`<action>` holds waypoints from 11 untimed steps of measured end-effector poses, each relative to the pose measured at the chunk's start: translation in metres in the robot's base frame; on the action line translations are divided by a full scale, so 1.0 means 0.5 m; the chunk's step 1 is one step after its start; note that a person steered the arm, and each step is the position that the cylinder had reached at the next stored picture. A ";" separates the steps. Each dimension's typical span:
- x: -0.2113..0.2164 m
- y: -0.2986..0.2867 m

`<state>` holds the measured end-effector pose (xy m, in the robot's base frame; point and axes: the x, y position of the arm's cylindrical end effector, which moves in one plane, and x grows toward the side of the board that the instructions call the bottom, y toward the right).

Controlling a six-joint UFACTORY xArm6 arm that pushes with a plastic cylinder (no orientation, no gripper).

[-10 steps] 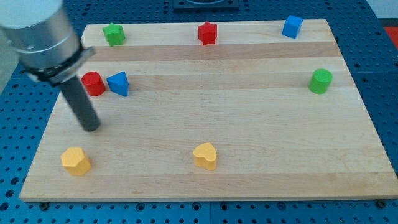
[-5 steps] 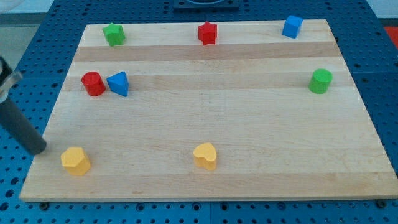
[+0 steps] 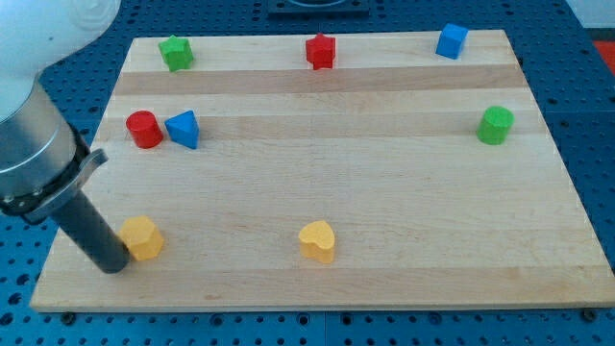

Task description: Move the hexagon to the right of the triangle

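The yellow hexagon (image 3: pixel 143 237) sits near the view's bottom-left corner of the wooden board (image 3: pixel 384 192), with my tip (image 3: pixel 112 264) touching or just beside its left-lower side, so the step in hand looks like the start of the push. There are no jaws on this arm, only the dark rod, so nothing is spread or pinched. The blue triangle (image 3: pixel 183 129) lies well above the hexagon, toward the view's top-left, with the red cylinder (image 3: pixel 143 129) touching or just beside it on its left. The spot to reach is the bare wood just right of the triangle. From here, I judge the next move calls for driving the hexagon up and a little to the view's right, keeping the tip behind its lower-left face so it does not slip off sideways, and steering wide enough that it does not knock the triangle. The yellow heart-shaped block (image 3: pixel 318 240) lies well apart to the right, out of the way.
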<state>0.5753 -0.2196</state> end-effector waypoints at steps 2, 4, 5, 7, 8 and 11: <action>-0.054 0.050; -0.107 0.137; -0.121 0.172; -0.144 0.207; -0.173 0.207; -0.267 0.207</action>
<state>0.4420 -0.1159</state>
